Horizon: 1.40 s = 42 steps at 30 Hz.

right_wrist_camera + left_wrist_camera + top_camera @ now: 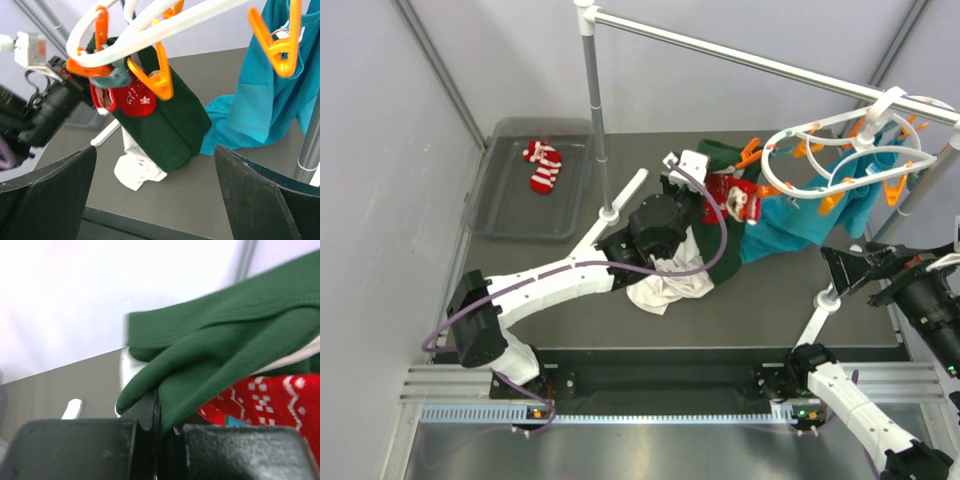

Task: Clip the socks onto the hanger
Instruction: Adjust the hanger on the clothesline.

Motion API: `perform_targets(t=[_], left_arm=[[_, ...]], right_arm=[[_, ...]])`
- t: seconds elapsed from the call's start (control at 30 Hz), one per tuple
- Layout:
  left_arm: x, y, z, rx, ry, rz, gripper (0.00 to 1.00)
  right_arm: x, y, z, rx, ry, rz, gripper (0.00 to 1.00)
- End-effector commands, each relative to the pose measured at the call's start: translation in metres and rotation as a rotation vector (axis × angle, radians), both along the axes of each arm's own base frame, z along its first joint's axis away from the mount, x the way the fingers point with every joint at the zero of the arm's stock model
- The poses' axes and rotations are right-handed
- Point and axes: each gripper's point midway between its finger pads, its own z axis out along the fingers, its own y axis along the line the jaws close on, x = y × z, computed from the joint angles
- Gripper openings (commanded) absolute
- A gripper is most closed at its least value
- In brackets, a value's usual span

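**Snowflake sock** (732,198): we find it raised off the table (790,300), just under the left end of the hanger (142,36) and lying against the dark green cloth (170,125). From the right wrist view its long axis runs roughly level, side to side. We cannot tell which end is the cuff, nor whether the orange clip (152,80) crossing its top edge bites it.

**Striped sock** (542,166): it lies alone in the grey tray (485,215) at the far left, well apart from the hanger. Its long axis runs roughly far-to-near, slightly tilted.

**Hanger**: it hangs by its hook from the white rail (740,55), with a teal cloth (790,230) trailing from it to the table.

**Left gripper** (159,420): its fingers are pressed together, and a fold of the dark green cloth enters the seam between them. The snowflake sock shows just beyond.

**Right gripper** (155,150): its fingers are spread wide and hold nothing. It sits near the hanger's near side.

**White cloth** (665,285): we see it crumpled on the table beneath the left arm.
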Motion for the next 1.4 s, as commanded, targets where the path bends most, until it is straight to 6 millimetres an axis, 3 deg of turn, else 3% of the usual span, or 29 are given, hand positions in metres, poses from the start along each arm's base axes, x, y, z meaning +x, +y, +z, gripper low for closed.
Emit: perform_targets(t=[0.0,0.17,0.27,0.37,0.4,0.43,0.5,0.53,0.6,0.83,0.97,1.1,1.27,1.37], left_arm=[[0.017,0.031,0.032,-0.042,-0.042,0.035,0.0],[0.056,0.06,0.039,-0.042,-0.044,0.076,0.01],[0.064,0.06,0.041,-0.029,-0.043,0.058,0.04],[0.062,0.053,0.045,-0.036,-0.022,0.025,0.15],[0.059,0.051,0.047,-0.042,-0.021,0.003,0.21],[0.054,0.047,0.046,-0.081,0.003,-0.028,0.33],[0.044,0.043,0.049,-0.115,0.023,-0.085,0.42],[0.041,0.041,0.042,-0.142,0.053,-0.105,0.52],[0.029,0.039,0.045,-0.164,0.072,-0.162,0.55],[-0.008,0.048,0.04,-0.228,0.159,-0.277,0.59],[-0.037,0.059,0.047,-0.265,0.183,-0.355,0.59],[-0.063,0.061,0.039,-0.289,0.231,-0.452,0.59],[-0.097,0.055,0.041,-0.339,0.276,-0.616,0.6],[-0.114,0.049,0.042,-0.363,0.287,-0.72,0.6]], right_arm=[[-0.003,0.006,-0.001,-0.033,0.018,0.049,1.0],[-0.003,0.009,-0.01,-0.063,0.056,0.071,1.0],[-0.001,0.009,-0.012,-0.074,0.064,0.071,1.0],[0.002,0.01,-0.015,-0.083,0.077,0.073,1.0],[0.004,0.011,-0.016,-0.085,0.078,0.073,1.0],[0.005,0.011,-0.018,-0.09,0.084,0.071,1.0],[0.008,0.011,-0.019,-0.095,0.087,0.071,1.0],[0.01,0.01,-0.02,-0.102,0.09,0.063,1.0],[0.012,0.008,-0.022,-0.111,0.098,0.049,1.0],[0.013,-0.009,-0.031,-0.165,0.13,-0.034,1.0],[0.01,-0.023,-0.055,-0.238,0.251,-0.087,1.0],[0.005,-0.029,-0.062,-0.252,0.296,-0.112,1.0],[-0.008,-0.046,-0.049,-0.166,0.238,-0.213,1.0],[-0.013,-0.072,-0.048,-0.151,0.262,-0.368,1.0]])
